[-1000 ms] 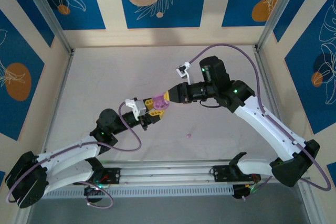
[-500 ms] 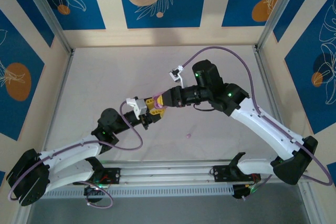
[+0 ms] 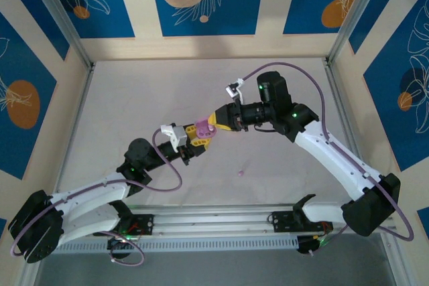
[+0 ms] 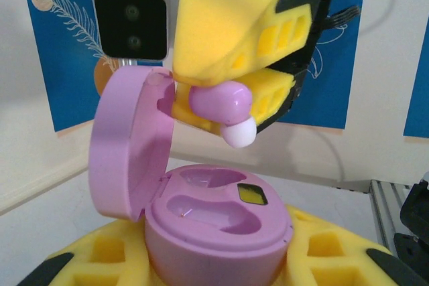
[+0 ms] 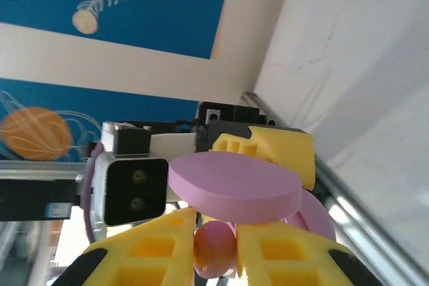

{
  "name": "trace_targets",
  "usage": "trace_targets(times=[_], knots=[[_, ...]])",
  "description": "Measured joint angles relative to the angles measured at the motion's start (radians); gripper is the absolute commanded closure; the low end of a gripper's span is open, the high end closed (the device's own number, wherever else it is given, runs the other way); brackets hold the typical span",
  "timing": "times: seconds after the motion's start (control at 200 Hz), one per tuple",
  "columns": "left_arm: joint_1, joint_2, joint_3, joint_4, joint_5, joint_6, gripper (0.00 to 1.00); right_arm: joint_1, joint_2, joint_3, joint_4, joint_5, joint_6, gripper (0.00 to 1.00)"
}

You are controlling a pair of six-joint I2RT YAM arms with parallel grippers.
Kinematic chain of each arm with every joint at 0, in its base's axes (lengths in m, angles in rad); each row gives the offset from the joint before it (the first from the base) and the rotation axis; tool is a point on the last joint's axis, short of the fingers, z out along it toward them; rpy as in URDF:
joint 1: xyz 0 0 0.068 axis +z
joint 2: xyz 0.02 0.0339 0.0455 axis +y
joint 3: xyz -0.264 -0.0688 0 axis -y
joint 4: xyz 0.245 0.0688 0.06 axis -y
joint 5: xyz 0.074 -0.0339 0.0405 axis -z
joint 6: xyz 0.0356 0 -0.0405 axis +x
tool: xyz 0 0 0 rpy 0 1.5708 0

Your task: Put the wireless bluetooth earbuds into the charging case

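Above the desk (image 3: 134,98), your left pincer (image 3: 196,141) is gripping the open charging case (image 4: 214,229) so your right pincer (image 3: 214,125), clenching a purple earbud (image 4: 221,102), is hovering over its sockets.

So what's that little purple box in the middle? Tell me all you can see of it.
The charging case is a rounded pebble of glossy lilac plastic. Its hinged lid stands open, upright at one side. Inside are two empty wells and a small dark square. It sits upright in the air, clamped between the left gripper's yellow foam fingers. A purple earbud hangs just above it.
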Motion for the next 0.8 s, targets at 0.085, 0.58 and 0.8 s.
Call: trace_targets(times=[0.085, 0.58, 0.8], knots=[[0.0, 0.0, 0.0, 0.0, -0.003, 0.0, 0.74, -0.017, 0.002, -0.046, 0.092, -0.057, 0.082, 0.8], [0.0, 0.0, 0.0, 0.0, -0.009, -0.003, 0.74, -0.021, 0.008, -0.021, 0.076, -0.067, 0.07, 0.8], [0.0, 0.001, 0.0, 0.008, 0.015, -0.022, 0.74, -0.004, 0.008, 0.038, -0.071, -0.013, -0.087, 0.8]])
